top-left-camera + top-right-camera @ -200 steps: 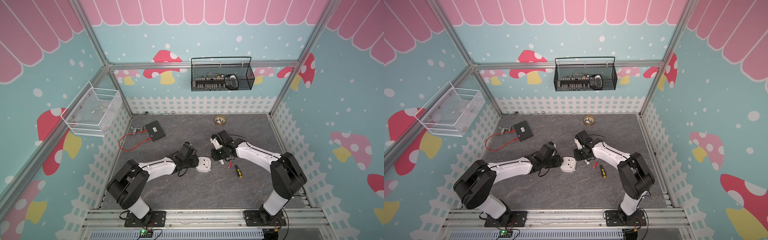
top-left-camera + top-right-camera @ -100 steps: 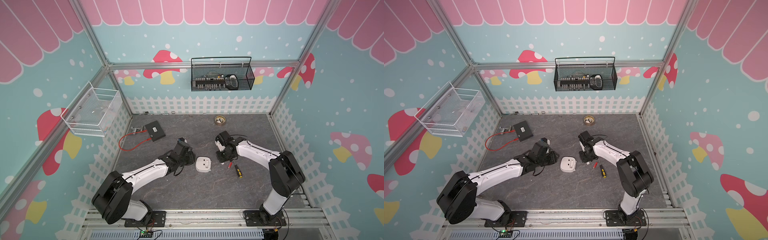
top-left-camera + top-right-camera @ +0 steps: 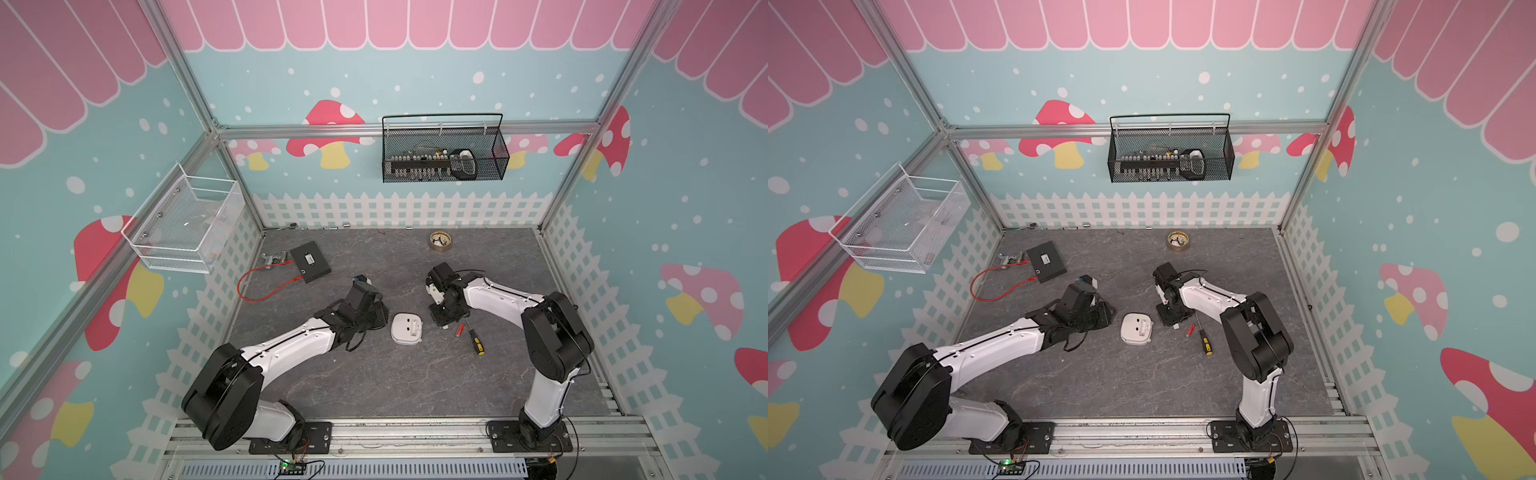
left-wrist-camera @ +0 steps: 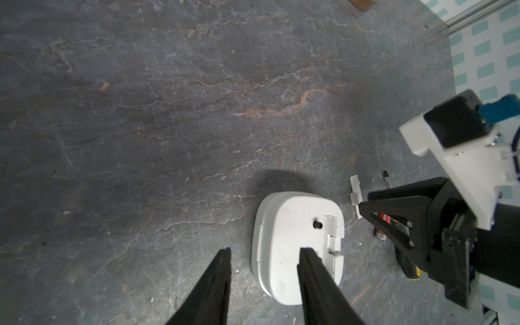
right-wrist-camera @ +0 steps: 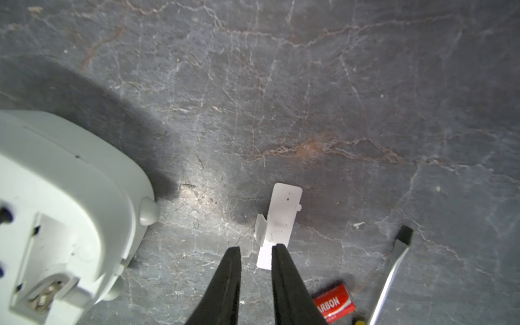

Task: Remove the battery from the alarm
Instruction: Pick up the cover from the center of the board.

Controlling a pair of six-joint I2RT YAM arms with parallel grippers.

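Observation:
The alarm lies back up on the grey table, and its open recess with a metal contact shows in the right wrist view. The battery, red, lies on the table right of the alarm, beside a screwdriver. My left gripper hangs open just left of the alarm and holds nothing. My right gripper stands narrowly open over a small white cover, with nothing between its fingers.
A roll of brown tape sits near the back fence. A black box with a red wire lies at the back left. A black wire basket hangs on the back wall, and a white one on the left wall.
My left gripper has drawn back leftward off the alarm, which now lies alone on the table. The right gripper has stayed near the cover and its jaws have narrowed a little.

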